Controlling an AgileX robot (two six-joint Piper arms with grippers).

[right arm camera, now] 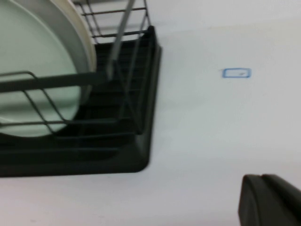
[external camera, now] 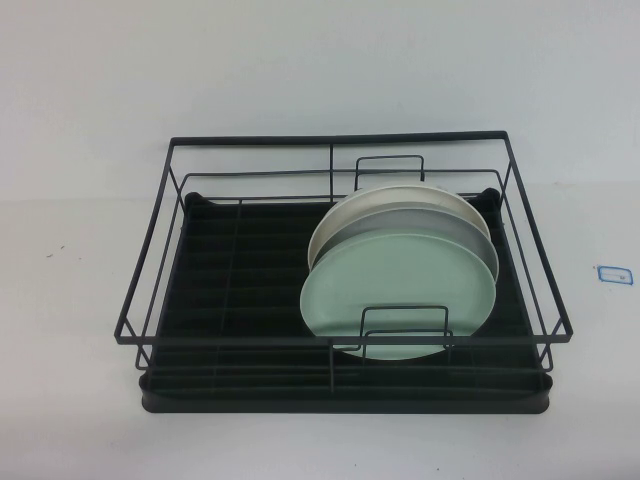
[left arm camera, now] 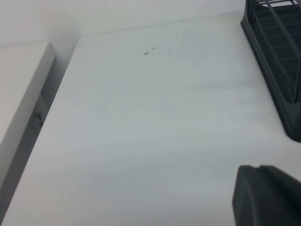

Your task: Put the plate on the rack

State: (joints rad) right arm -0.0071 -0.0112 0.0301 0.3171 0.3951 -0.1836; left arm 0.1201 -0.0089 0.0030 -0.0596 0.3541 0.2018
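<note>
The pale mint-green plate (external camera: 400,285) stands tilted in the right half of the black wire rack (external camera: 340,142), leaning back against a grey plate (external camera: 400,205) behind it, with a wire loop divider in front. The right wrist view shows the plate (right arm camera: 33,70) and the rack's corner (right arm camera: 141,141). Neither gripper shows in the high view. My left gripper (left arm camera: 257,167) is shut and empty over bare table, left of the rack's base (left arm camera: 277,70). My right gripper (right arm camera: 261,176) is shut and empty over the table, right of the rack.
A small blue-edged label (external camera: 614,274) lies on the white table right of the rack; it also shows in the right wrist view (right arm camera: 236,73). A white raised ledge (left arm camera: 23,103) borders the table in the left wrist view.
</note>
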